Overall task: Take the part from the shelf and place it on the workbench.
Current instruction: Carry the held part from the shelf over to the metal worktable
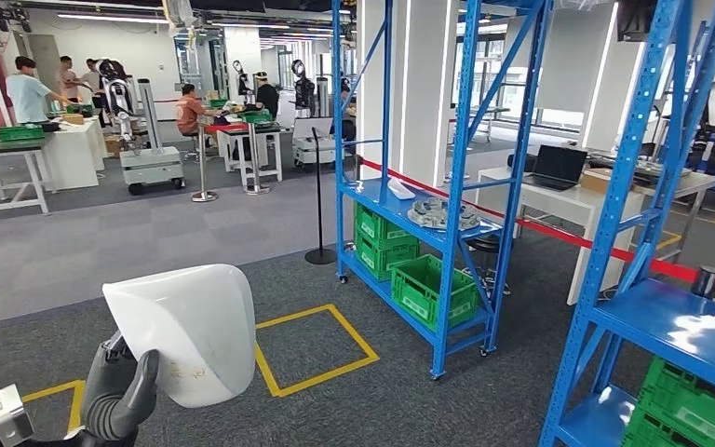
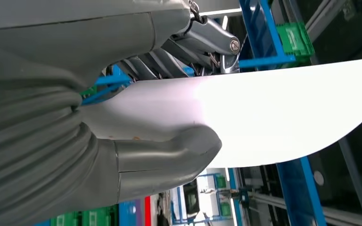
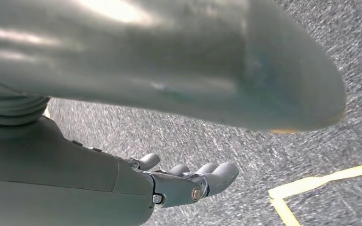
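- Holding the white part [image 1: 186,331] in the left robot hand [image 1: 121,396], you have it carried low in front of the body, thumb pressed on one face and the darker fingers [image 2: 169,59] on the other, as the left wrist view shows.
- Judging by its thin curved shell, you should expect it to be light and fairly stiff, with a smooth, likely slippery surface; it may flex or slide if the pinch loosens.
- Your hold sits near one edge, so most of the shell sticks out beyond the robot hand and could swing or catch.
- Keep the grip on that rim and avoid squeezing harder; a thin shell could crack or deform.
- Your right robot hand [image 3: 188,181] hangs over the grey carpet with nothing in it, fingers gently curved and apart.
- Ahead and to the right of the left robot hand stands a blue shelf [image 1: 447,186], with green bins [image 1: 433,289] on its lower level.
- Open carpet with yellow floor marks [image 1: 317,349] lies just beyond the part, giving you turning room.
- Watch the shelf uprights as you swing toward a table.
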